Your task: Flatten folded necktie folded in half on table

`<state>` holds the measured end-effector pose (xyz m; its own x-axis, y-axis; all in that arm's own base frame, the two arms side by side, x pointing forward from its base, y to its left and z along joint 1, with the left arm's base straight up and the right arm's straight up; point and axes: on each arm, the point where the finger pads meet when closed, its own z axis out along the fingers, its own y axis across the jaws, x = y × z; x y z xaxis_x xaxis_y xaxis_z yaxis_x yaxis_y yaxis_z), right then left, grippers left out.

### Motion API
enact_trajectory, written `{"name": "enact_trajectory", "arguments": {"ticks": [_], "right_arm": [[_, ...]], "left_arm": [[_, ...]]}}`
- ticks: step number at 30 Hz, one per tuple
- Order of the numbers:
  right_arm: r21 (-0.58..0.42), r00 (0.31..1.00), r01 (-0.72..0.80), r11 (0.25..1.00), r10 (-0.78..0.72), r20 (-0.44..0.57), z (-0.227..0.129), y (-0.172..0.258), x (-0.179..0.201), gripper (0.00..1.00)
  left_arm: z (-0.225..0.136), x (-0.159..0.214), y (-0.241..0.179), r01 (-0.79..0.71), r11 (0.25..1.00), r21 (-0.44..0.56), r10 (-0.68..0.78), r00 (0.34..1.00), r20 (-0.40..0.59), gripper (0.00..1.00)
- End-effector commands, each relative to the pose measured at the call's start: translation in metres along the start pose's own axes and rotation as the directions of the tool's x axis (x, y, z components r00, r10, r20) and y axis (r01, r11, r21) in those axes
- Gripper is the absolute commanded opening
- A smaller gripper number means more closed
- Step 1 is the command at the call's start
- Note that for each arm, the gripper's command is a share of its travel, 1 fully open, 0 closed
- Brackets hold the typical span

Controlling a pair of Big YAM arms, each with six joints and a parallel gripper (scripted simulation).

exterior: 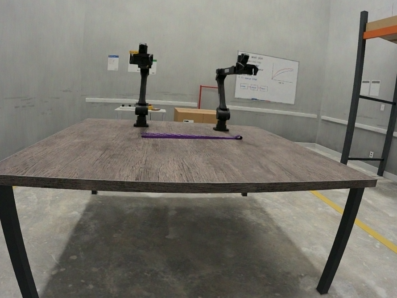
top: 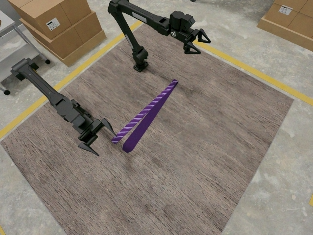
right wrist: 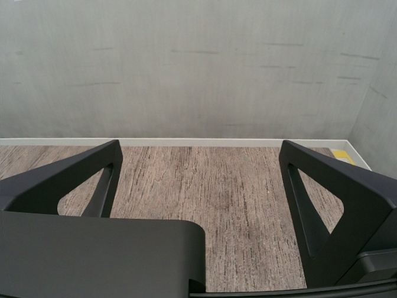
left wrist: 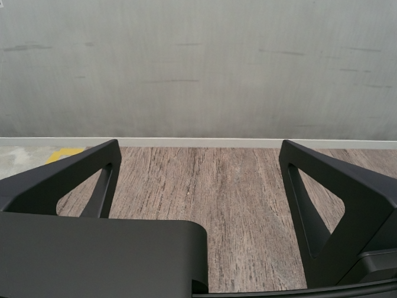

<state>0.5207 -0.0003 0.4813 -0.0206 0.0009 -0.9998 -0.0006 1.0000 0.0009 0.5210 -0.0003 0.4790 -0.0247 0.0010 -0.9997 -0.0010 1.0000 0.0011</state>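
Note:
The purple necktie is folded once, at a small low loop (top: 175,81) (exterior: 240,137). Its narrow striped layer (top: 137,117) and wider plain layer (top: 142,128) (exterior: 179,136) run nearly straight, full length, spreading in a slim V towards the tips. The tips lie side by side, the plain one a little farther out. No other fold shows. My left gripper (top: 205,47) (left wrist: 200,148) is open and empty, high above the table beyond the loop end. My right gripper (top: 107,145) (exterior: 141,60) (right wrist: 200,148) is open and empty, high up; it appears near the tips in the top view.
The wooden table (top: 202,164) (exterior: 192,160) extends beyond the tie on all sides, its edges well away from it. The arm bases stand near its back edge, behind the tie in the exterior view. Cardboard boxes (top: 75,27) (exterior: 195,114) stand off the table.

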Motion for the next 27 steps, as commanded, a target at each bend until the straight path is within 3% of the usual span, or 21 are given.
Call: {"name": "enact_trajectory", "arguments": {"ticks": [1,17,27], "right_arm": [[0.001,1.000,0.001,1.000,-0.001,0.021,-0.002,0.000,-0.011,1.00],[0.001,1.000,0.001,1.000,-0.001,0.021,-0.002,0.000,-0.011,1.00],[0.000,1.000,0.000,1.000,0.000,0.000,0.000,0.000,0.000,1.00]], "left_arm": [[-0.002,-0.013,0.000,0.001,1.000,0.001,-0.001,1.000,0.025,1.00],[-0.002,-0.013,0.000,0.001,1.000,0.001,-0.001,1.000,0.025,1.00],[-0.006,0.014,0.001,0.001,1.000,-0.002,-0.001,1.000,-0.029,0.89]]}}
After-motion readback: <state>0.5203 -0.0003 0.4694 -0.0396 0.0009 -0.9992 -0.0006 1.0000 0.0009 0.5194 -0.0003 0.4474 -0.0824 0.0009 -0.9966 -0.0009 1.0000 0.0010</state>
